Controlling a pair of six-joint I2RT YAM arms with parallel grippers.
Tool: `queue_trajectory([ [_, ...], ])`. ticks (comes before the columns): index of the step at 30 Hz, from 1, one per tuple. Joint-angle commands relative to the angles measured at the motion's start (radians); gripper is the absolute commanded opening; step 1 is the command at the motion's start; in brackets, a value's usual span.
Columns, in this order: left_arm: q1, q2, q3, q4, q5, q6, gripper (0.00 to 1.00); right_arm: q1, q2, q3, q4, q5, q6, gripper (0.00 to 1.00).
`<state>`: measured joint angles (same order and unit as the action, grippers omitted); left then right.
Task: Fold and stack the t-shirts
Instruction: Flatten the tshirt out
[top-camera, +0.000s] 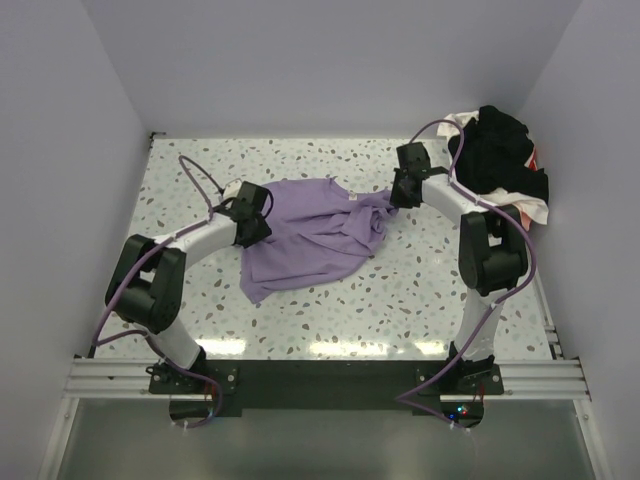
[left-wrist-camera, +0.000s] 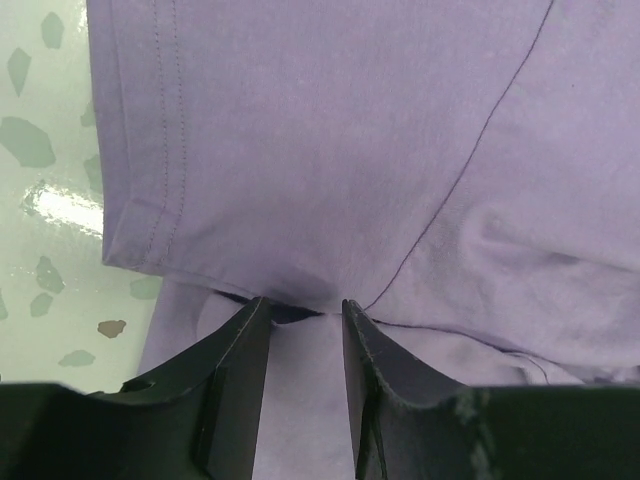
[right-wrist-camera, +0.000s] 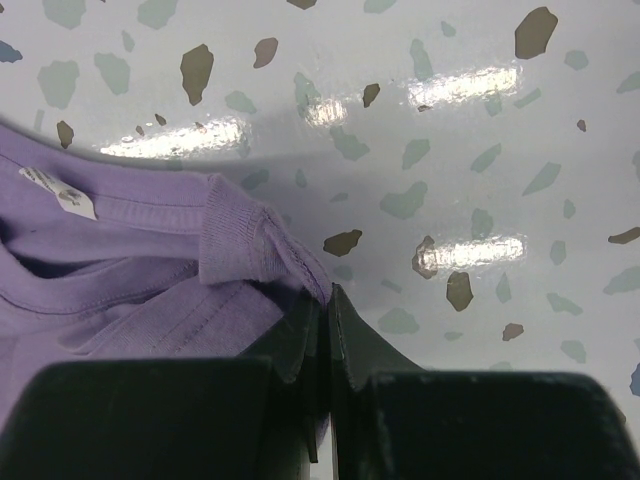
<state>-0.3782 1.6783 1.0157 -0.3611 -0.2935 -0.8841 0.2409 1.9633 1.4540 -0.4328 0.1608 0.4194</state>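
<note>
A lilac-purple t-shirt (top-camera: 310, 235) lies rumpled in the middle of the speckled table (top-camera: 400, 290). My left gripper (top-camera: 262, 224) is at its left edge, jaws apart and pressed down on the cloth (left-wrist-camera: 350, 150), with a fold of it between the fingertips (left-wrist-camera: 258, 325); left gripper (left-wrist-camera: 305, 310). My right gripper (top-camera: 395, 198) is shut on the shirt's ribbed collar (right-wrist-camera: 240, 245) at its right end, where the cloth bunches toward the jaws; right gripper (right-wrist-camera: 328, 295). More t-shirts, black, white and red, lie heaped (top-camera: 500, 160) at the back right corner.
White walls (top-camera: 330, 60) close in the table at the back and both sides. The heap at the back right sits just behind my right arm's elbow (top-camera: 490, 250). A white size label (right-wrist-camera: 60, 197) shows inside the collar. Bare tabletop (right-wrist-camera: 480, 150) lies beyond the right gripper.
</note>
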Motion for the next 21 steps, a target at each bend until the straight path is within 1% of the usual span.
queue_trajectory([
  [1, -0.016, 0.001, -0.006, 0.008, -0.048, -0.032, 0.39, 0.000, -0.018, 0.003, 0.034, -0.012, 0.004, 0.00],
  [5, -0.024, -0.015, -0.011, -0.021, -0.102, -0.036, 0.40, 0.001, -0.015, 0.003, 0.037, -0.021, 0.004, 0.00],
  [11, -0.030, -0.023, -0.016, -0.045, -0.142, -0.021, 0.40, 0.001, -0.011, 0.008, 0.039, -0.027, 0.002, 0.00],
  [18, -0.054, 0.001, -0.017, -0.032, -0.144, -0.010, 0.39, 0.001, -0.004, 0.009, 0.039, -0.037, 0.005, 0.00],
  [21, -0.057, 0.004, -0.016, -0.027, -0.139, -0.009, 0.33, 0.000, -0.004, 0.009, 0.037, -0.037, 0.002, 0.00],
])
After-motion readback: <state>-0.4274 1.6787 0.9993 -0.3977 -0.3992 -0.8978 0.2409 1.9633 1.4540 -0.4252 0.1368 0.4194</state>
